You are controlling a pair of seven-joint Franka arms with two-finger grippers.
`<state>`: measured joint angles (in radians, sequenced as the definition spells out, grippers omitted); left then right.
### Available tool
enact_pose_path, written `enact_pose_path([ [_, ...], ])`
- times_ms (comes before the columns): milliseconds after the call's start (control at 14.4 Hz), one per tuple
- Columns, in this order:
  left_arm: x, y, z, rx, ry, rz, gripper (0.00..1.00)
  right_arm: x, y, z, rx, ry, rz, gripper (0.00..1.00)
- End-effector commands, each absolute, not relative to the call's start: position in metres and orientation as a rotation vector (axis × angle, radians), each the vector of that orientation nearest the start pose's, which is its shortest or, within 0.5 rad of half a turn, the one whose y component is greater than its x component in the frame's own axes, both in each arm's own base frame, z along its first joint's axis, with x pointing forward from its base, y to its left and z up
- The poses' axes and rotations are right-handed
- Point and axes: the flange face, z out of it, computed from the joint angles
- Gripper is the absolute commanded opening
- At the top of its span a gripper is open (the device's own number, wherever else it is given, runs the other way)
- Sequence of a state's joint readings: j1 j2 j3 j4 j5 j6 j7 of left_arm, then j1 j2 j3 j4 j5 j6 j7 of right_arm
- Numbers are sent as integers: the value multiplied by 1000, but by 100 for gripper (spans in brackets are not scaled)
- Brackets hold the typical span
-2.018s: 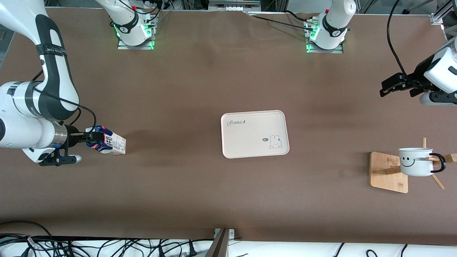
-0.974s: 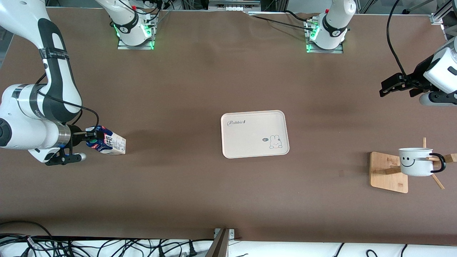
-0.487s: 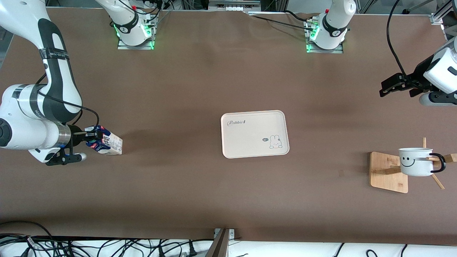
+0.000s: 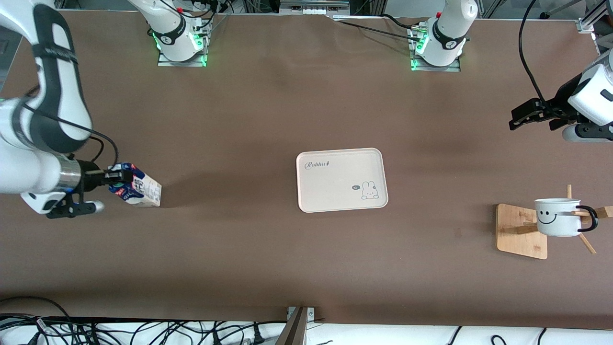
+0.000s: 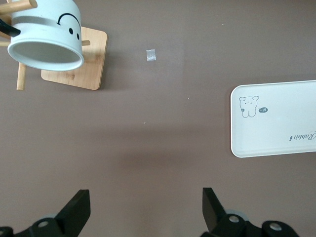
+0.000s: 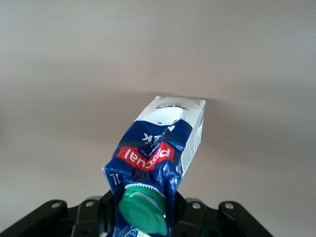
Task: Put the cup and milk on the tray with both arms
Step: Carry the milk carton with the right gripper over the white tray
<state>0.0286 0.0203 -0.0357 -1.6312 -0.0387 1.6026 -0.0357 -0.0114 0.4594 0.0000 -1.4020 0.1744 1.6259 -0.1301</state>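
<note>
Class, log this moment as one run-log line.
right gripper: shut on milk | left gripper: open, waiting | cup: on wooden rack | tray: empty

"Rabbit" on the tray; "pascual" on the milk.

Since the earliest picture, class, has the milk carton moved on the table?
Yes. The milk, clamped in the right gripper, has shifted slightly away from the tray, toward the right arm's end.
</note>
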Motion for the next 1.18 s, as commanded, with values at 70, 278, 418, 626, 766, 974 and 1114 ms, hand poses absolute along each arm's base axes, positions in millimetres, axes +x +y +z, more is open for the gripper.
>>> enact_pose_path([
  [70, 563, -5, 593, -3167, -67, 89, 100, 666, 44, 474, -2890, -75, 342, 34],
  [278, 564, -2, 589, -3166, -77, 101, 100, 661, 87, 478, -2905, -2, 362, 34],
  [418, 564, -2, 589, -3166, -77, 101, 100, 655, 126, 487, -2909, 35, 357, 34],
  [626, 564, -1, 588, -3166, -79, 103, 100, 647, 186, 510, -2886, 113, 314, 34],
  [766, 564, 3, 588, -3166, -89, 105, 100, 642, 215, 513, -2875, 50, 282, 34],
  [974, 565, 3, 587, -3166, -92, 108, 100, 626, 260, 508, -2861, -269, 276, 35],
  [1114, 567, 4, 583, -3166, -94, 117, 100, 614, 290, 507, -2860, -342, 279, 35],
])
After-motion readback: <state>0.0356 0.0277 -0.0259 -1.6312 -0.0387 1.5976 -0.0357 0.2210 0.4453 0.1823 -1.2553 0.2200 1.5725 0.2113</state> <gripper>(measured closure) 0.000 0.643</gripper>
